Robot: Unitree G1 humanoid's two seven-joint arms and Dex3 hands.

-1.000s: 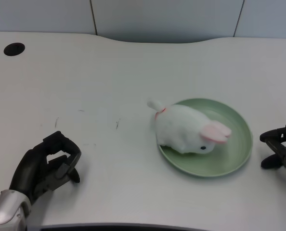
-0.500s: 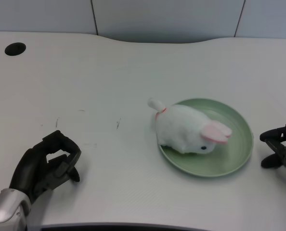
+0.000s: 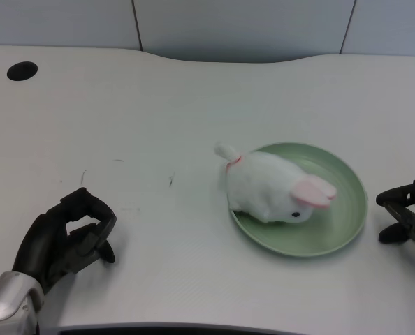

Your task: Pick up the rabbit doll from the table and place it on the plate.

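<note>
Almost nothing has moved over the last second: the rabbit doll point(image 3: 274, 190) lies just as it did, and only the left robot hand point(image 3: 68, 239) has slipped a touch lower and nearer the bench's near edge. The doll rests on the green plate point(image 3: 337, 227), on its 9 o'clock half, head and pink ears pointing toward 4 o'clock, while its rump and small tail overhang the rim toward 10 o'clock. Whether the tail touches the bench point(image 3: 193, 105) is hard to tell from this angle. Well apart from it, at about 8 o'clock of the plate, the left robot hand sits low on the bench with its fingers curled inward around nothing. The placing step looks done, and the hand is standing still. What remains, I judge, is little: draw the arm back to rest, or nudge the doll further inside the rim if a neater placement is wanted.
</note>
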